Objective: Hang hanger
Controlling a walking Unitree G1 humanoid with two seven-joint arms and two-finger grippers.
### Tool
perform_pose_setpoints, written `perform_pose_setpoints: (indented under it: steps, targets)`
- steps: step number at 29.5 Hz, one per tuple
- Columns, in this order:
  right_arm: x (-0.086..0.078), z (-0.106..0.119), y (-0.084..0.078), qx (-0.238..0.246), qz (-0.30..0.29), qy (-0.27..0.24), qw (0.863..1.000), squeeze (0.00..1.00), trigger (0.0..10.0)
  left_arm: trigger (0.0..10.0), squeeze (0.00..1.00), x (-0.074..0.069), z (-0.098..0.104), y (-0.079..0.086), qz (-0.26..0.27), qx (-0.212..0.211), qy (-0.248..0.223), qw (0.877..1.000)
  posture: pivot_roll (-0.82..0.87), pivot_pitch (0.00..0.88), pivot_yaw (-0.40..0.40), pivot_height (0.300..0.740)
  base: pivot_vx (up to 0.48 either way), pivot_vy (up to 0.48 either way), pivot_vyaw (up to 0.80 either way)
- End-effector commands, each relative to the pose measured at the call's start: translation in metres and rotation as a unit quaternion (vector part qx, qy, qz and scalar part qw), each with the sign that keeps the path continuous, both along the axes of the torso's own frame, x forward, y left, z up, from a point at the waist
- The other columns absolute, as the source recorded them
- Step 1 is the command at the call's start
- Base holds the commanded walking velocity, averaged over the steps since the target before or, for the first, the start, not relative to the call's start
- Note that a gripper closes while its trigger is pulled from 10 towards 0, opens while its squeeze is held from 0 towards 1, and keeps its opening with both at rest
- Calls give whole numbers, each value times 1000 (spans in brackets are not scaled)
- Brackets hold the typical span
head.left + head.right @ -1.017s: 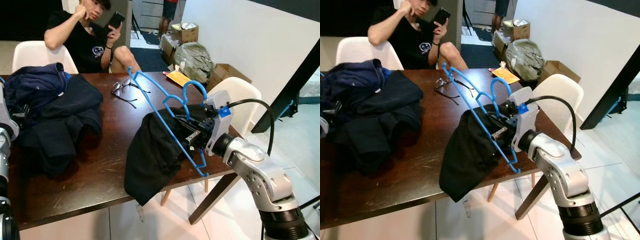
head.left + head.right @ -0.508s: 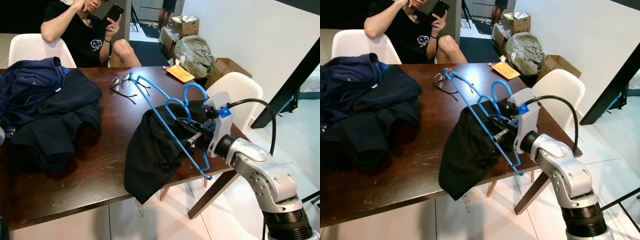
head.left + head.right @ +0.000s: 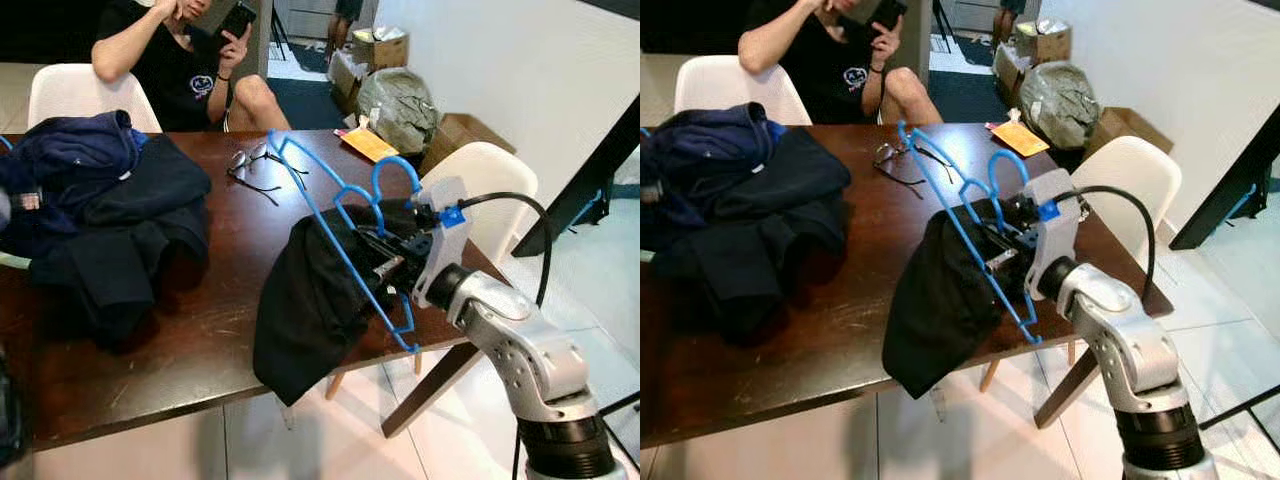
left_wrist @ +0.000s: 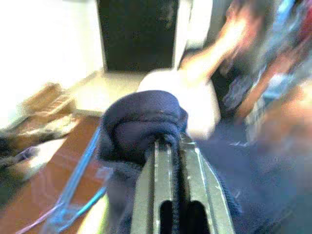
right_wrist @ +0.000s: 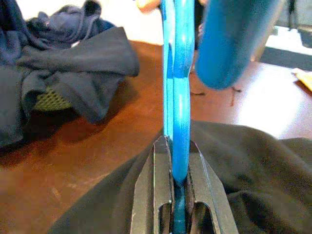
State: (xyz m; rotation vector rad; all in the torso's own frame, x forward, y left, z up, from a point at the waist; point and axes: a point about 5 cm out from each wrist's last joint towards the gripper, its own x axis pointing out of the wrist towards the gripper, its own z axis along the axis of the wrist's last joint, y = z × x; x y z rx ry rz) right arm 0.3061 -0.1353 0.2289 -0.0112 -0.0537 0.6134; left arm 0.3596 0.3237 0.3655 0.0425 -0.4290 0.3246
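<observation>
On the right side of the brown table (image 3: 200,340), head views: right gripper (image 3: 385,268) is clamped on the blue hanger (image 3: 330,225), held tilted above a black garment (image 3: 310,310) draped over the near table edge. Dark clothes pile (image 3: 100,210) at far left, glasses (image 3: 250,170) behind the hanger, seated person (image 3: 190,60) with phone at the far side. White chair (image 3: 485,190) right of the arm.

Right wrist view: both fingers (image 5: 161,195) pinch the hanger's blue bar, black fabric below.

Left wrist view, blurred: left gripper (image 4: 173,195) fingers nearly together, dark navy cloth (image 4: 141,122) bunched at the tips; the cloth is gripped.
</observation>
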Motion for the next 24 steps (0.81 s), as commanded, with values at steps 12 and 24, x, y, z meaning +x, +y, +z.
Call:
perform_pose_setpoints:
  steps: [12,24]
  targets:
    - [11,14,-18,40,-84,-44,995,0,10000,0,0,-26,66,-258,-474,57,-150,866,42,0,6,740,0,0,0]
    - [14,3,-20,41,-100,-38,993,0,10000,0,0,-24,38,-150,-272,33,-127,953,87,0,-1,740,0,0,0]
